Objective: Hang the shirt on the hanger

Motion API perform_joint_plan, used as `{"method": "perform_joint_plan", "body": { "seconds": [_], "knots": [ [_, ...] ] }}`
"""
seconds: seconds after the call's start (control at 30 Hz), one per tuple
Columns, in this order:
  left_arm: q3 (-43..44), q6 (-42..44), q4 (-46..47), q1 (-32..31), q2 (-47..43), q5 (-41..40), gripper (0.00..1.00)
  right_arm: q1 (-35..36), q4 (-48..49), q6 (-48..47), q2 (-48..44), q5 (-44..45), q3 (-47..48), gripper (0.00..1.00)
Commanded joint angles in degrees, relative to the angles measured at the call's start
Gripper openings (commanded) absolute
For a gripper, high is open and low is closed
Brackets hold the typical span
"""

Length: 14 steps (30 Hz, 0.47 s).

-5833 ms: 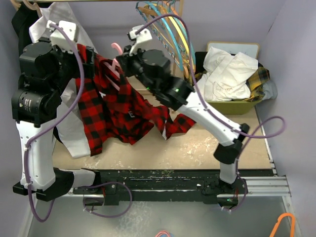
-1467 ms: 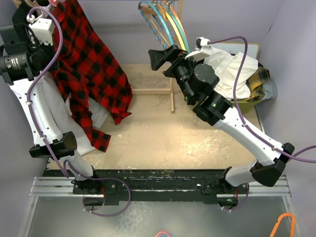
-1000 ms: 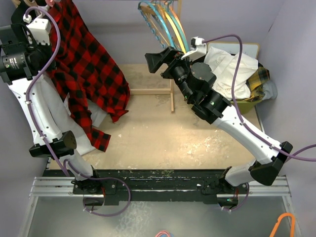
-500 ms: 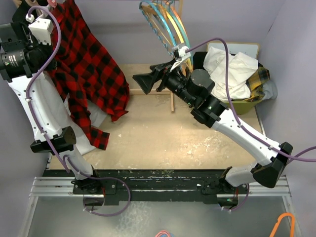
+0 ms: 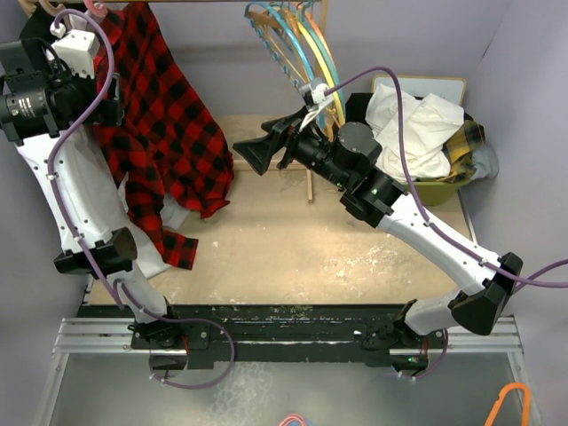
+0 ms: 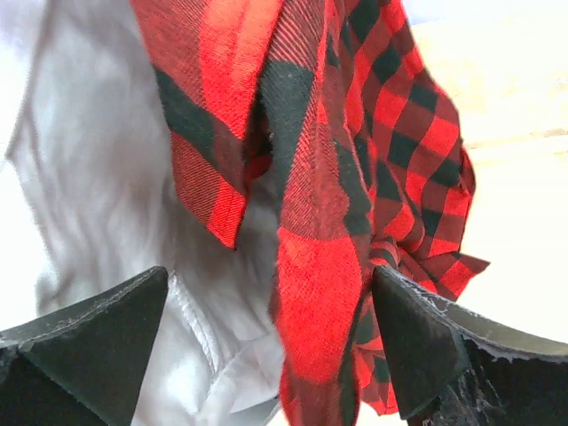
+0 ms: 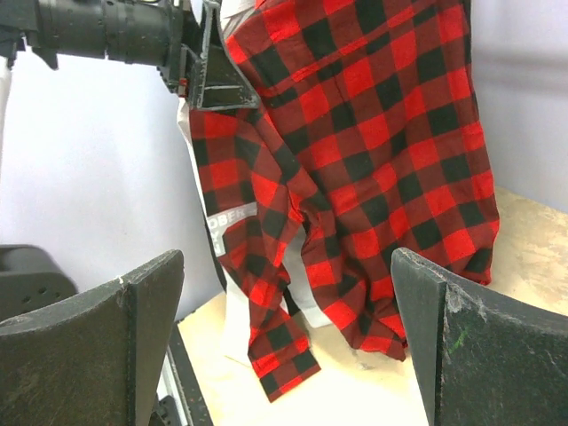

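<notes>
- Red-and-black plaid flannel shirt (image 5: pixel 164 115) hangs full-length over the pale wooden table (image 5: pixel 293 248) at its far-left corner, seemingly borne by the thin pink plastic hanger (image 5: pixel 94 9) above.
- Left pincer (image 6: pixel 271 280) and right pincer (image 7: pixel 286 266) gape apart, empty.

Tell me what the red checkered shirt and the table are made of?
The shirt looks like soft woven cloth, maybe flannel: fine weave lines show and it hangs in folds. The table seems pale wood board, matte, with scuffed whitish patches.
</notes>
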Motion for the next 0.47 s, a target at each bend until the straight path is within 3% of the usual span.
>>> {"method": "perform_joint_plan", "body": {
  "seconds": [0.0, 0.03, 0.1, 0.27, 0.37, 0.43],
  "knots": [
    [-10.76, -1.78, 19.38, -0.15, -17.79, 4.5, 0.99, -0.15, 2.07, -1.6, -0.82, -1.3, 1.47, 1.0],
    [-12.32, -2.68, 23.14, -0.08, -23.54, 4.05, 0.99, -0.17, 2.59, -1.82, -1.22, -1.37, 0.77, 1.0],
    [4.24, -5.01, 17.34, -0.12, -18.84, 3.06, 0.99, -0.15, 3.84, -1.93, -1.92, -1.7, -0.91, 1.0],
    [16.11, -6.38, 18.41, -0.08, -19.66, -1.64, 0.99, -0.13, 3.46, -2.19, -2.24, -1.74, -3.12, 1.0],
    [17.13, -4.4, 18.31, -0.13, -20.12, -3.06, 0.99, -0.17, 2.82, -2.14, -2.41, -1.02, -4.16, 1.0],
    [14.35, -7.78, 22.04, -0.12, -21.03, -8.55, 0.99, -0.18, 2.52, -1.99, -2.7, -0.61, -4.78, 1.0]
  ]
}}
